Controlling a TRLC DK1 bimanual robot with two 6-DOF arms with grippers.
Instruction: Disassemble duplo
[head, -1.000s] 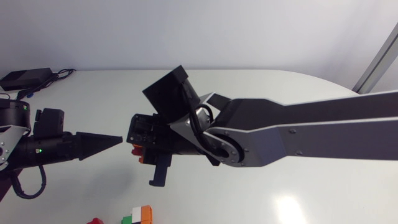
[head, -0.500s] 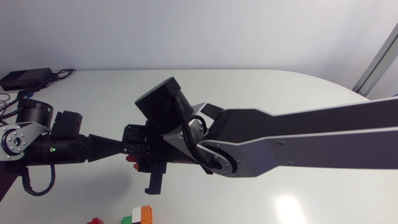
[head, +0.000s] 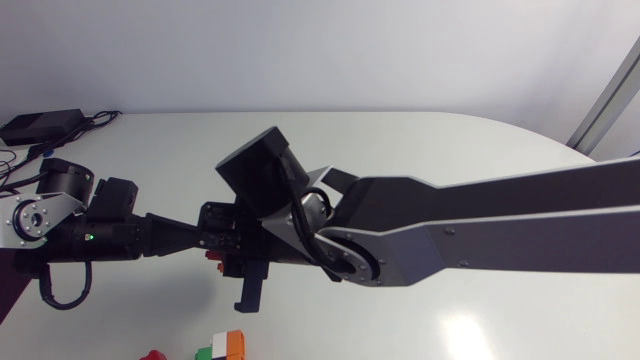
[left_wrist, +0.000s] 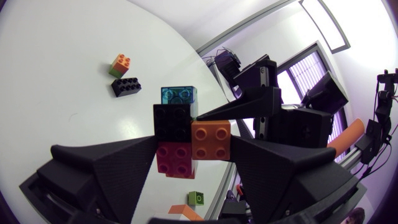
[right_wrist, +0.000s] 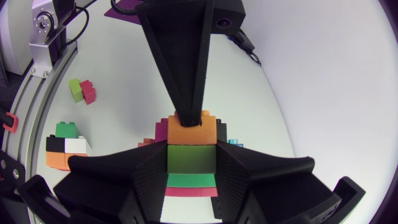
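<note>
A duplo assembly (left_wrist: 186, 134) of black, orange, dark red and clear blue bricks hangs above the table between both grippers. In the right wrist view it shows a green brick (right_wrist: 191, 158) under an orange one (right_wrist: 193, 130). My right gripper (right_wrist: 191, 163) is shut on the green brick from both sides. My left gripper (left_wrist: 194, 148) comes from the opposite side, its fingers (left_wrist: 112, 165) pressed against the dark red and orange bricks. In the head view the left gripper (head: 203, 238) meets the right gripper (head: 232, 250) left of centre, and the assembly (head: 215, 256) is mostly hidden.
Loose bricks lie on the table: a green, white and orange stack (head: 228, 346) and a red piece (head: 153, 355) at the near edge, and a black brick (left_wrist: 126, 86) with an orange-green one (left_wrist: 120, 64) beyond. A black adapter (head: 40, 125) with cables sits far left.
My left gripper has moved right up to the assembly and its fingers have narrowed onto the bricks. The right arm shifted slightly left and lower, still holding the assembly.
</note>
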